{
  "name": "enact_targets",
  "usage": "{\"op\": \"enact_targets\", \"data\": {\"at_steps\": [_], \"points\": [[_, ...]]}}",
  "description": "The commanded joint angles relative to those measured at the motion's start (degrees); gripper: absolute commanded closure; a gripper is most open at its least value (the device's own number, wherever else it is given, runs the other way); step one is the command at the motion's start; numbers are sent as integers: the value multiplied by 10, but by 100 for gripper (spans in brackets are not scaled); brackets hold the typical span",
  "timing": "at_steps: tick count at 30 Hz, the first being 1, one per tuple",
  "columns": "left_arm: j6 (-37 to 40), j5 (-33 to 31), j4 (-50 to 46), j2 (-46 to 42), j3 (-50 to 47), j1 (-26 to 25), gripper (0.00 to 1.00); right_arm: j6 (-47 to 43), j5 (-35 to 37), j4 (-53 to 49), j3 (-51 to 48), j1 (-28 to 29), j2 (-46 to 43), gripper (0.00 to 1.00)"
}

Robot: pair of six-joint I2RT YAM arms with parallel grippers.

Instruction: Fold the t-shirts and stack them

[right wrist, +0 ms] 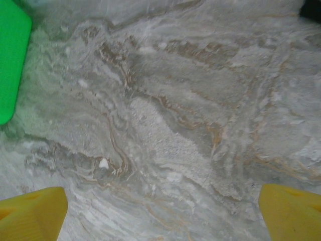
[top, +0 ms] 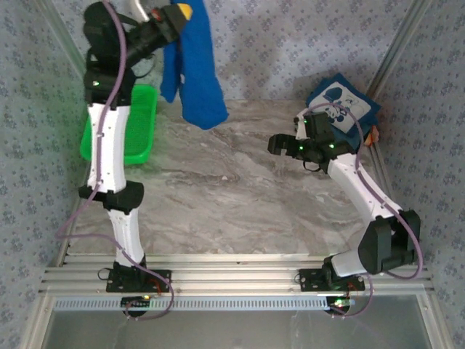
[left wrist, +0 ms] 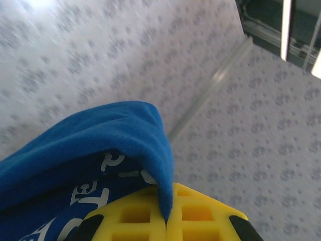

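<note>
High beside the green basket (top: 142, 123), left jaws are clamped on the royal-blue t-shirt (top: 196, 65), which hangs bunched clear of the counter (top: 232, 203). Right jaws stand apart, well right of the basket. Judgement: lower slowly, hem landing first, then drag flat.

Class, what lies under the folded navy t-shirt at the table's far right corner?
An orange cloth sliver peeks out at the right edge beneath the navy t-shirt. Whatever else lies below is covered by that shirt and the right arm.
</note>
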Motion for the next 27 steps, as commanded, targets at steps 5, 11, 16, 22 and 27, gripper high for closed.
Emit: {"op": "enact_targets", "data": {"at_steps": [5, 11, 16, 22, 27], "points": [[41, 11, -47, 9, 3, -76, 100, 38, 36, 19, -78, -44, -91, 0], [94, -81, -238, -9, -82, -100, 100, 48, 43, 17, -97, -43, -101, 0], [13, -144, -96, -153, -536, -73, 100, 55, 54, 8, -106, -34, -101, 0], [-13, -149, 22, -222, -863, -25, 100, 58, 44, -5, -113, -23, -85, 0], [-3, -166, 38, -226, -938, -11, 100, 47, 21, -38, -103, -11, -49, 0]]}}
